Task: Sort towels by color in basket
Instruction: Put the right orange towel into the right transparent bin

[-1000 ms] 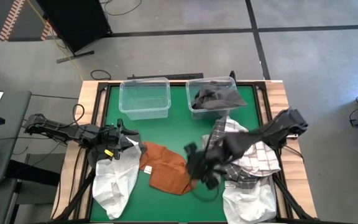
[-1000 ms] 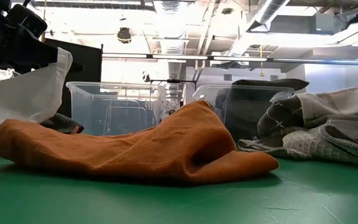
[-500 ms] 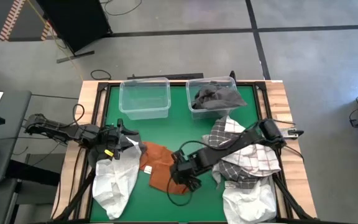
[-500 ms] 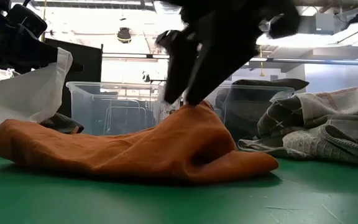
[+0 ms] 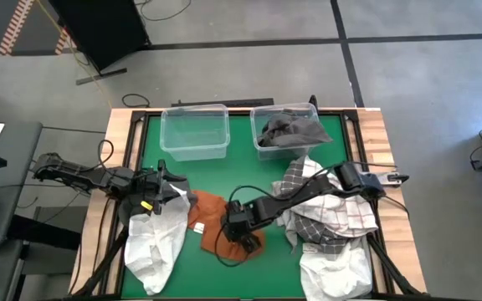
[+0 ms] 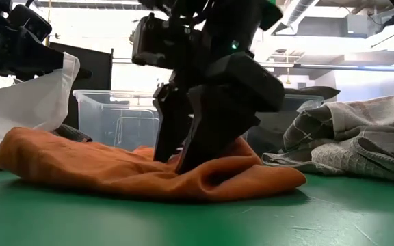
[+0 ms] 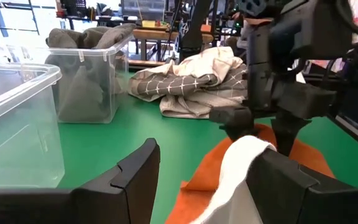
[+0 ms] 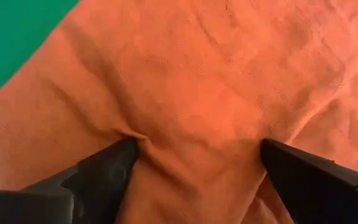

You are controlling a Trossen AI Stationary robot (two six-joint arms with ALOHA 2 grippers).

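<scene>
From above, my right tool (image 5: 243,237) covers the middle of the orange towel (image 5: 205,212), so I cannot see the cloth under its fingertips there. My left tool (image 5: 162,186) is half buried in the white towel (image 5: 151,242), whose bottom hem, at six o'clock, ends just inside the picture's edge. At five o'clock on the worktop (image 5: 239,162), another pale towel (image 5: 335,269) is cut off by the edge. In the level view, my right arm blocks part of the two clear bins (image 6: 118,116) behind it, and the checked towel (image 6: 351,140) leaves the frame at three o'clock.
</scene>
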